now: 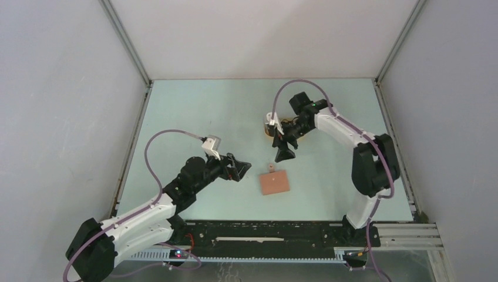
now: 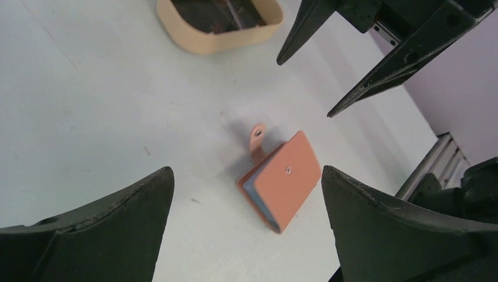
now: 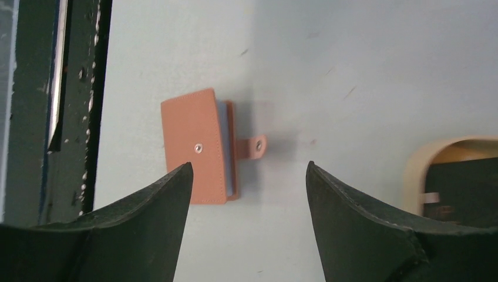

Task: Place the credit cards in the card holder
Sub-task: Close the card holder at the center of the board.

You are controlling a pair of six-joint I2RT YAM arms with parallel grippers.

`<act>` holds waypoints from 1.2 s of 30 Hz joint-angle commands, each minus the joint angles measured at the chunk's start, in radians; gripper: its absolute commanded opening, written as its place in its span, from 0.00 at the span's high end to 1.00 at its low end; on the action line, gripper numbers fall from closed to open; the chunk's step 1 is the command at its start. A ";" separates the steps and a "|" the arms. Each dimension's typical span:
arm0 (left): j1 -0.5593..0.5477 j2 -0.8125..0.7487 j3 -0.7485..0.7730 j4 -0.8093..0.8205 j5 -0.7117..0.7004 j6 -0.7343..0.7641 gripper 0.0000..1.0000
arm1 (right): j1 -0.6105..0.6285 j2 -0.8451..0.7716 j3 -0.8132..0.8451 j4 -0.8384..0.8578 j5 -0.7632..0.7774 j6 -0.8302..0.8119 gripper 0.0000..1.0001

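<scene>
Dark fingers (image 2: 117, 223) of my left gripper (image 1: 239, 169) frame the wrist view, spread wide with nothing between them. My right gripper (image 1: 283, 150) is likewise parted and empty.

From above, the card holder (image 1: 275, 183) lies closed and flat on the table (image 1: 205, 111), at about 3 o'clock from my left fingertips and 6 o'clock from my right. Its strap tab (image 2: 256, 134) hangs unfastened, pointing to 12 o'clock toward the beige tray (image 2: 199, 41). The credit cards I cannot make out; the tray's inside looks dark.

I judge the holder light, thick and fairly stiff, likely to skid on the smooth surface. I would pin the spine side with one gripper and lift the cover's free edge, beside the tab, with the other.
</scene>
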 commanded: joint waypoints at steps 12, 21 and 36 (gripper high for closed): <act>0.052 0.077 -0.062 0.086 0.040 -0.039 0.03 | 0.048 0.259 0.157 -0.127 0.112 0.110 0.28; 0.061 0.097 -0.063 0.095 0.050 -0.053 0.05 | 0.074 0.323 0.194 -0.164 0.136 0.102 0.39; 0.070 0.123 -0.054 0.097 0.064 -0.059 0.06 | 0.094 0.374 0.247 -0.224 0.158 0.086 0.57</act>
